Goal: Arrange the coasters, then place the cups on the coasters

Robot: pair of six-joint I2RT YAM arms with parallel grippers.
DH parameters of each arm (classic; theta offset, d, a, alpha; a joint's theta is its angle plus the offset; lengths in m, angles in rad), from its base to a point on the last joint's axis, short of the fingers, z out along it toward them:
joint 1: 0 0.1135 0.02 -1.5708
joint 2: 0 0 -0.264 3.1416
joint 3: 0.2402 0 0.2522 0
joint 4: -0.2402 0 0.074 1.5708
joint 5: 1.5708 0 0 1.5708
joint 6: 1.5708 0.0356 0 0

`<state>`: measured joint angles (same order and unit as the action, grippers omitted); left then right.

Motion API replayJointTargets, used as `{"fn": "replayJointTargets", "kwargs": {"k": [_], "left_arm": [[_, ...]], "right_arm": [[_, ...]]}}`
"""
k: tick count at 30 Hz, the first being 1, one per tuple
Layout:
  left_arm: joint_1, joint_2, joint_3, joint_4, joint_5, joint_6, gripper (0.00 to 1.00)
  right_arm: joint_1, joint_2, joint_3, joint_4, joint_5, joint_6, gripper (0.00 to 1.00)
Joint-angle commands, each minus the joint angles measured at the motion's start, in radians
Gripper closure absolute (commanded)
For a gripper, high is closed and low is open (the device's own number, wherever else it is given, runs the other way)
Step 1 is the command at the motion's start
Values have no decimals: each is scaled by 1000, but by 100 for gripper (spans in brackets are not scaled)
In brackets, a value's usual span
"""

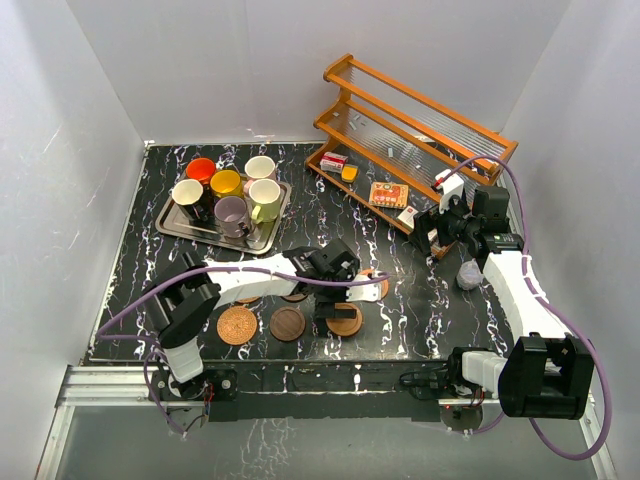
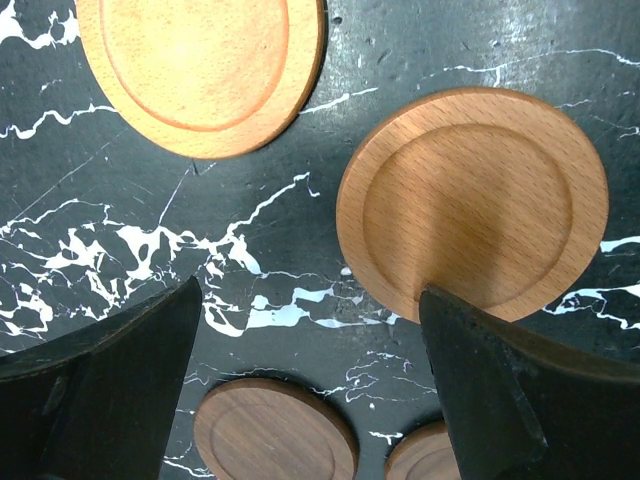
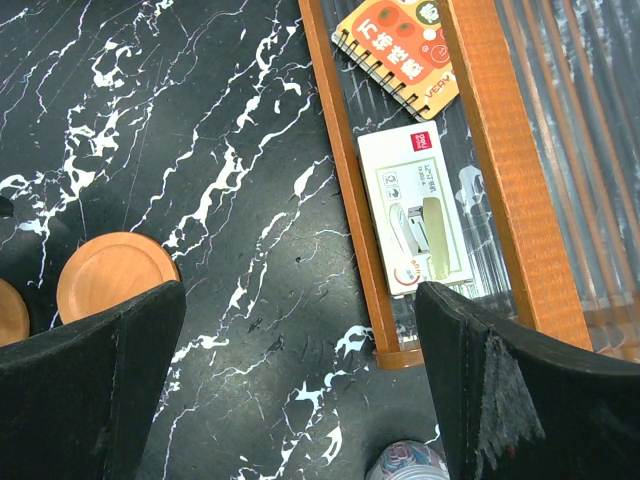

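Left gripper [image 2: 310, 300]: jaws spread, empty, above the coasters [image 2: 472, 200]. Right gripper [image 3: 300, 295]: spread, empty, by the shelf [image 3: 510, 150]. Cups [image 1: 225, 183]: on tray [image 1: 172, 224], back left. Risk: thin discs lie flat; closing jaws may skid one into a neighbour. Overhead alone shows cups; left wrist alone shows coaster gaps hidden under the arm.
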<state>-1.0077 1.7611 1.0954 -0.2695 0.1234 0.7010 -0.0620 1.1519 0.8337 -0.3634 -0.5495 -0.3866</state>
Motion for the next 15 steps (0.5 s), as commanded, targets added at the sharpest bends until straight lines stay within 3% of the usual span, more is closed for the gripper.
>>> {"fn": "replayJointTargets", "kwargs": {"k": [1, 15], "left_arm": [[15, -11, -46, -118, -34, 27, 11], [20, -27, -54, -166, -3, 28, 11]], "right_arm": [[-7, -14, 0, 35, -10, -5, 2], [-8, -10, 1, 35, -12, -4, 2]]}}
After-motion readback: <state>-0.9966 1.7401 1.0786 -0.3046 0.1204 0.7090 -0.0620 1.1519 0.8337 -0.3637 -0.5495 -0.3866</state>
